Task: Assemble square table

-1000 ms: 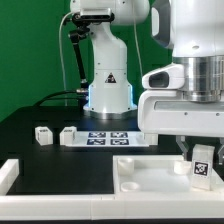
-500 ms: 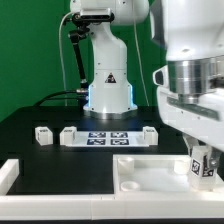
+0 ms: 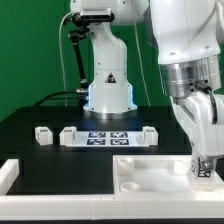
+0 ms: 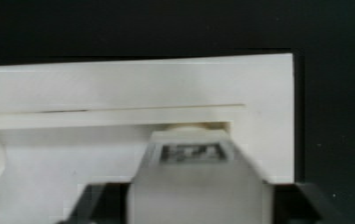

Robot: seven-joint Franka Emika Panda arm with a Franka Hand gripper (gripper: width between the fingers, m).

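White plastic tabletop slab of the square table lies flat on the black table at about five o'clock in the exterior view. Its near right corner is under the arm.

Finding: the gripper is clamped on a short tagged leg, which stands upright at that corner at roughly four o'clock. The wrist view confirms this. The leg sits between the two dark fingers against the slab's edge. The socket itself is hidden by the leg.

Change noted: over the last second the wrist has turned about its vertical axis. The broad face of the hand, earlier square to the camera, is now edge-on. The leg's tag has swung with it and shows narrower. The leg's position at the corner has hardly shifted, and the jaw spacing looks unchanged.

Assessment: this reads as a screwing turn, driving the leg into its corner socket. How deep it is seated cannot be told.

Outstanding: other legs wait loose at about nine o'clock, beside the marker board. The slab's near left socket is empty, so the assembly appears to be at an early stage.
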